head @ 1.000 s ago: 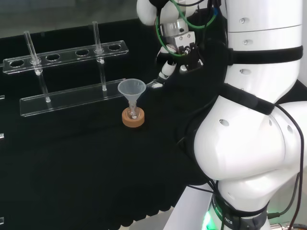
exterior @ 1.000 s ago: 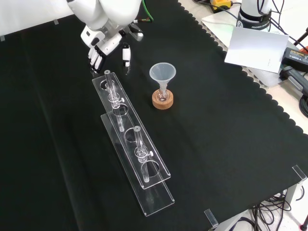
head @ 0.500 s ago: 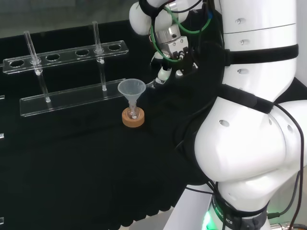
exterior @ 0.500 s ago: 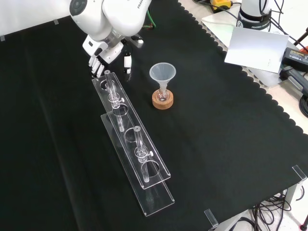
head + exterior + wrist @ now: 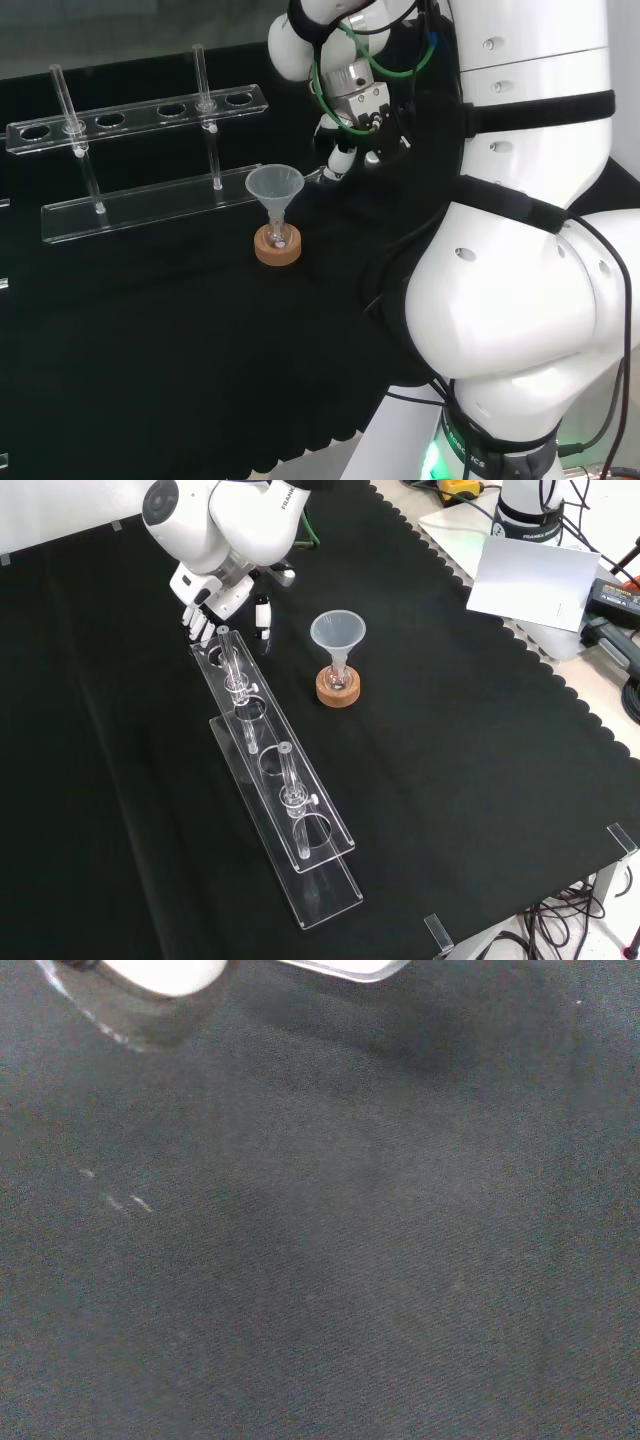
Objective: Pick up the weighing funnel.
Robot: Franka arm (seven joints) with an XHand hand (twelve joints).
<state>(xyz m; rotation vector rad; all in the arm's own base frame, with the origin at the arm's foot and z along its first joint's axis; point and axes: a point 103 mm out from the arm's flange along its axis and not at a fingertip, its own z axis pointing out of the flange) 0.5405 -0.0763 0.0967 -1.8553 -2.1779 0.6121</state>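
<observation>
The hand point(image 5: 222, 598) hangs low over the cloth at the far end of the clear tube rack point(image 5: 270, 770). Its fingers point(image 5: 200, 620) point down, fairly straight, and its thumb point(image 5: 263, 615) stands apart from them. In the head view the hand point(image 5: 352, 140) is right of the big funnel point(image 5: 274, 188). A small clear tip sits on the end of the thumb. The wrist view shows a glassy edge point(image 5: 130, 1030) beside a blurred white part of the hand point(image 5: 165, 972). I cannot tell whether they touch.
The big funnel point(image 5: 338, 632) stands in a small flask on a cork ring point(image 5: 338, 688), right of the rack in the front view. The rack holds two upright tubes point(image 5: 232, 660). White paper point(image 5: 530, 580) and cables lie beyond the cloth's scalloped edge at the right.
The hand has come down and moved toward the rack's end, leftward in the head view. The big funnel has stayed put.
</observation>
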